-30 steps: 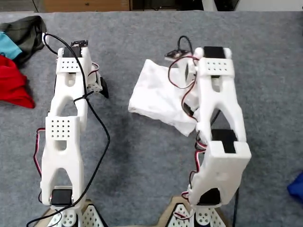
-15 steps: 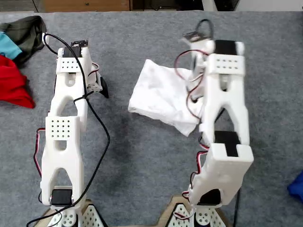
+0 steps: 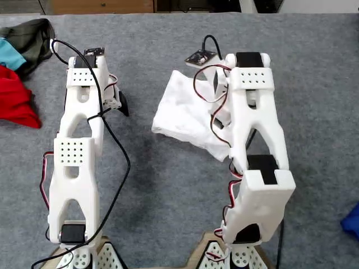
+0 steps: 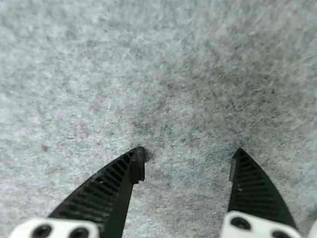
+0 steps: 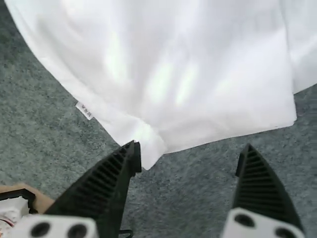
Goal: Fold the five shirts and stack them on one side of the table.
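Progress looks slight: no stack of folded shirts shows anywhere on the grey felt-covered desk (image 3: 168, 190). The white cotton shirt (image 3: 188, 115) lies mid-desk, gathered into a rough, crumpled rectangle with uneven edges and a loose flap at the corner toward the arm bases. Its fold therefore reads as begun but not finished. The right arm (image 3: 255, 129) stands over the right part of that white shirt. The right jaws are spread apart and grasp nothing, hovering just above the shirt's hemmed edge where it meets the felt. The left arm (image 3: 78, 140) sits well to the left of the white shirt, and the left jaws are likewise released, parted over bare felt. Farther left of the white shirt, at the desk's edge, a crumpled red garment (image 3: 17, 101), a dark olive garment (image 3: 31, 36) and a bit of teal cloth (image 3: 10, 53) lie in an unfolded heap. Well to the right of the white shirt, a scrap of blue fabric (image 3: 352, 221) pokes in at the edge. If those count as the other four shirts, all four are yet to be folded, the white one needs finishing, and the stacking at one side has not been started.
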You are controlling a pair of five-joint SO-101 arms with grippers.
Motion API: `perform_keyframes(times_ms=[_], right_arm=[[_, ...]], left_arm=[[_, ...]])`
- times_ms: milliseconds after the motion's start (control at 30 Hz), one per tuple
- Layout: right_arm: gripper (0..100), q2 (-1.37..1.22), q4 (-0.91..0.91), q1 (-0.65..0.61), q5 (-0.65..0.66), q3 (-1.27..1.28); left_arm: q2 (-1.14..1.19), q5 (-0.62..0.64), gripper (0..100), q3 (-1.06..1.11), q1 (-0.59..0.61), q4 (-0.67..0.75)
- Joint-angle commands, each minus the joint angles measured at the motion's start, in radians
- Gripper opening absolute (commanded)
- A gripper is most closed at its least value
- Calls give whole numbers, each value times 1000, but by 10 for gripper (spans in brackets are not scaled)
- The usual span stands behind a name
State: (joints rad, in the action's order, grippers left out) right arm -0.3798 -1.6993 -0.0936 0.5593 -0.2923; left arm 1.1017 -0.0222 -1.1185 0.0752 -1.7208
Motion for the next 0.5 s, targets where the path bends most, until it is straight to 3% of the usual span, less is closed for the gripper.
perform_keyframes(times_ms=[0, 233, 467], right_arm=[[291, -19, 18, -24, 6, -10], [108, -16, 9, -19, -20, -2], [90, -22, 9, -2, -14, 1]], left_arm=[[-7, -6, 285, -51, -23, 14], [-7, -6, 285, -51, -25, 14], [-7, -6, 285, -51, -25, 14]])
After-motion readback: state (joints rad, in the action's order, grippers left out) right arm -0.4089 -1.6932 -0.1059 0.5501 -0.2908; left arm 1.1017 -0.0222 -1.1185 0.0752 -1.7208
